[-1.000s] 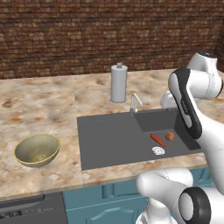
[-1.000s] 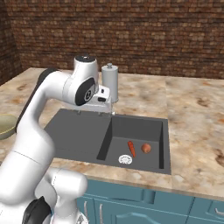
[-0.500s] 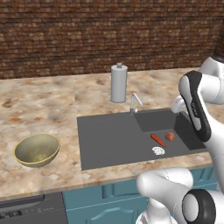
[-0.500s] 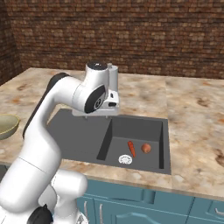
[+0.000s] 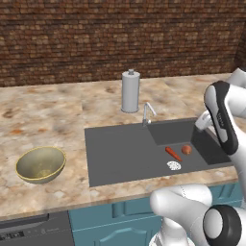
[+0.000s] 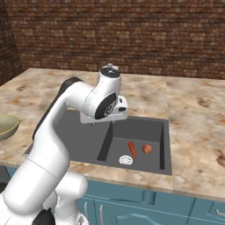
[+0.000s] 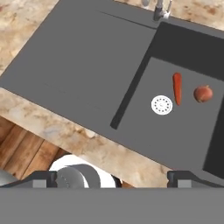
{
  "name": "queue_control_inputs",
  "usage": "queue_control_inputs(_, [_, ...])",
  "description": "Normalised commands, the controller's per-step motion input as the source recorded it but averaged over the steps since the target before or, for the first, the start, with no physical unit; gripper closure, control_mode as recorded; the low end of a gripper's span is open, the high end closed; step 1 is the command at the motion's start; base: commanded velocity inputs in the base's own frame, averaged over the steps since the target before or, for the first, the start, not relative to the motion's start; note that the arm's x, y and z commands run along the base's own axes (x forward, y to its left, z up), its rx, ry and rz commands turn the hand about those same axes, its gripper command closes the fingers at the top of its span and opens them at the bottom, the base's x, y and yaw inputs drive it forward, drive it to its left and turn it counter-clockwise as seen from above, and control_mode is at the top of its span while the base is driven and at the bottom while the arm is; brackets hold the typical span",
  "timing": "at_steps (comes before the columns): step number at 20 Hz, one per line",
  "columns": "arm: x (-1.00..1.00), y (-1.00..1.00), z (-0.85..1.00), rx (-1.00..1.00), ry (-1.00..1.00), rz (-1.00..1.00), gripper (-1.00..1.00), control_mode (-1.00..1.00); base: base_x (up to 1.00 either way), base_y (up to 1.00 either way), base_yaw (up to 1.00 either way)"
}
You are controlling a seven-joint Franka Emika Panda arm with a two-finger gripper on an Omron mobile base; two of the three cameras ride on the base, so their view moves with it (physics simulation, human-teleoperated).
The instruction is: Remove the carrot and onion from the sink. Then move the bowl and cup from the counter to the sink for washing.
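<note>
Orange carrot (image 7: 177, 88) beside onion (image 7: 203, 93) in sink (image 7: 87, 65)

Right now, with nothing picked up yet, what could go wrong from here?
The carrot lies close beside the drain, so the open claw may snag it. The onion is round and could roll off toward the basin wall. The faucet stands by the basin, near the arm's descent.

Matt grey sink (image 5: 120, 149), marbled stone counter (image 5: 53, 120)
</note>
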Motion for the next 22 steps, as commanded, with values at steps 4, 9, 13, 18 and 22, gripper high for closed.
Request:
queue_control_inputs(4, [0.06, -0.13, -0.2, 0.0, 0.0, 0.05, -1.0, -1.0, 0.0, 0.0, 0.0])
queue_control_inputs(9, [0.06, -0.1, -0.25, -0.06, 0.0, 0.04, -1.0, -1.0, 0.0, 0.0, 0.0])
queue_control_inputs(13, [0.07, -0.06, -0.29, -0.09, -0.04, 0.0, -1.0, -1.0, 0.0, 0.0, 0.0])
queue_control_inputs(18, [0.08, -0.04, -0.31, -0.06, -0.07, 0.0, -1.0, -1.0, 0.0, 0.0, 0.0])
queue_control_inputs(22, [0.09, -0.06, -0.28, 0.0, -0.08, 0.0, -1.0, -1.0, 0.0, 0.0, 0.0])
